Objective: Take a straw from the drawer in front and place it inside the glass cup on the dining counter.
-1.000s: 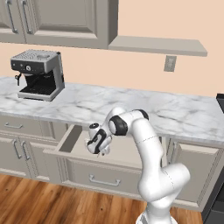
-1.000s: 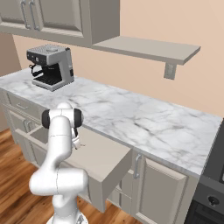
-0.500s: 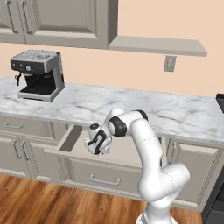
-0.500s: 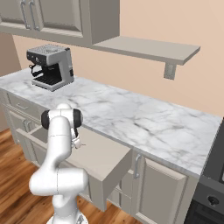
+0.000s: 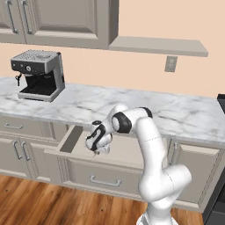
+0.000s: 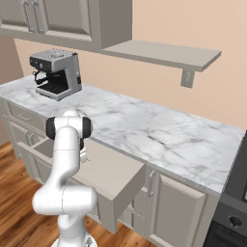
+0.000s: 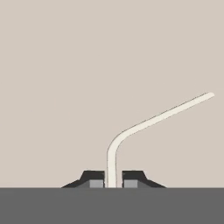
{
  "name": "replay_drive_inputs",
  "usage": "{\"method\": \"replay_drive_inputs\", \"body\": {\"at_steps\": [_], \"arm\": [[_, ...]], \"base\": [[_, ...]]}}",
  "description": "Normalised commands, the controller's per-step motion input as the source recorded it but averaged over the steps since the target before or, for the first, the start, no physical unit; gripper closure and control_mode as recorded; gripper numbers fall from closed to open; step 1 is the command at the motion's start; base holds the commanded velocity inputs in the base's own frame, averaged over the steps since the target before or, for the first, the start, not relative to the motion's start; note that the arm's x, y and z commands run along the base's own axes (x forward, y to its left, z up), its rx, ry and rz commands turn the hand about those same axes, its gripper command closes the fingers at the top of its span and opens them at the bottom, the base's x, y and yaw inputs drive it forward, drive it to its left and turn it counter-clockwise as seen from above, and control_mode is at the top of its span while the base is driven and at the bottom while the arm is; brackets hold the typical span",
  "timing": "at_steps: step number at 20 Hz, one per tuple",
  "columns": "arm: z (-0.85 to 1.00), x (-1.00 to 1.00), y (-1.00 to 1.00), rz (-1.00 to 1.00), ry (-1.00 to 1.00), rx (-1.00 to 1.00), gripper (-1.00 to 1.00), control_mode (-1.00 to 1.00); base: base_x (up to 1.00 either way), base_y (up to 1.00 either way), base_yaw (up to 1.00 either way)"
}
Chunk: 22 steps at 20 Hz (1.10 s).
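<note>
Drawer (image 5: 83, 151) stands pulled out under the long marble worktop (image 5: 176, 112), a wide shallow beige-grey box with a framed panel front and a slim metal bar handle (image 5: 104, 181); its inner floor is flat, matte, featureless. Gripper (image 5: 97, 152) reaches down into the drawer's open cavity, wrist bent forward from the white glossy arm. In the hand view the gripper (image 7: 112, 183) has its two dark finger tips (image 7: 92, 178) pressed in against the straw (image 7: 144, 124), pinching its lower end between them. Straw is a very thin tube, pale off-white in this light, rising straight from the tips, then curving in a smooth bend and running off at a slant to the upper right, ending in a blunt tip. It lies against the plain beige drawer floor. Worktop is white, grey-veined, polished. A boxy brushed-metal espresso machine (image 5: 38, 74) sits on its left end. Flat beige wall shelf (image 5: 158, 45) above; wood-plank floor (image 5: 26, 206) below.
</note>
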Motion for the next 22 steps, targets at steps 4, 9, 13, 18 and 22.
{"method": "replay_drive_inputs", "body": {"at_steps": [4, 9, 13, 18, 22], "arm": [[0.93, 0.00, 0.00, 0.00, 0.00, 0.14, 1.00, -1.00], [0.70, 0.00, 0.00, 0.00, 0.00, 0.08, 1.00, -1.00], [0.71, -0.20, 0.00, 0.00, -0.04, 0.01, 1.00, -1.00], [0.77, -0.67, 0.00, 0.00, -0.11, 0.00, 1.00, -1.00], [0.70, -0.98, 0.00, 0.00, -0.17, 0.00, 1.00, -1.00]], "base": [[0.00, 0.00, 0.00], [0.00, 0.00, 0.00], [0.00, 0.00, 0.00], [0.00, 0.00, 0.00], [0.00, 0.00, 0.00]]}}
